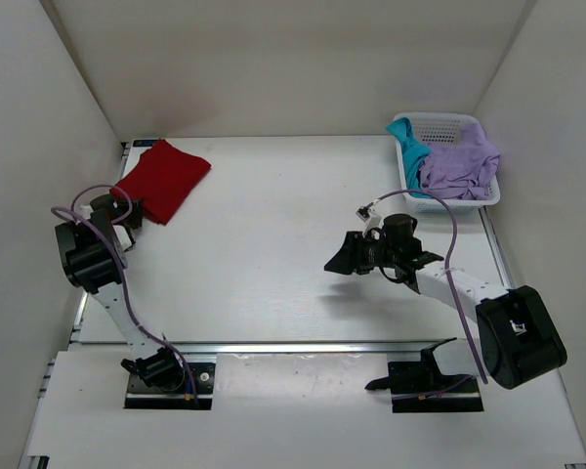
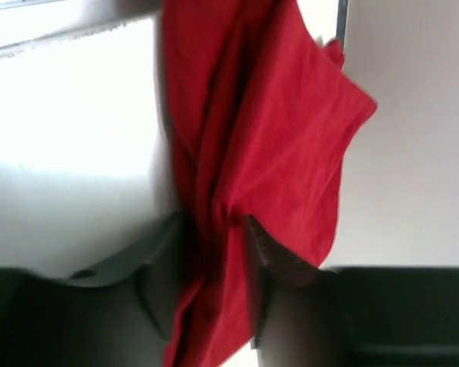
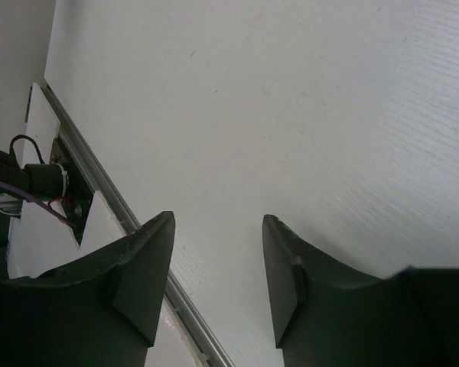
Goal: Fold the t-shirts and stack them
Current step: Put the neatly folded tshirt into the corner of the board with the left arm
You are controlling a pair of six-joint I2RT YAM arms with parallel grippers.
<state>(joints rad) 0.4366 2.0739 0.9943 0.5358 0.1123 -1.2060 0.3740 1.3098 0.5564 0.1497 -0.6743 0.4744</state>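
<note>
Left claw (image 2: pixel 214 233) straddles a bunched edge of the red t-shirt (image 1: pixel 164 178); pinching or slack, can't tell. Surface (image 1: pixel 273 244) carries that shirt far left of the basket (image 1: pixel 444 121). It looks folded, long axis diagonal. Basket holds the lavender t-shirt (image 1: pixel 461 164) and teal t-shirt (image 1: pixel 406 137), both crumpled. Right claw (image 3: pixel 218 245) is open and empty, near-left of the basket and the closer arm, so the next pick is likely its job.

**No readable writing**

No text, label, brand, number or sign can be read in any of the views. The red t-shirt (image 1: pixel 162 179), the white mesh basket (image 1: pixel 447 119) and the counter (image 1: pixel 273 234) show plain, unmarked surfaces.
</note>
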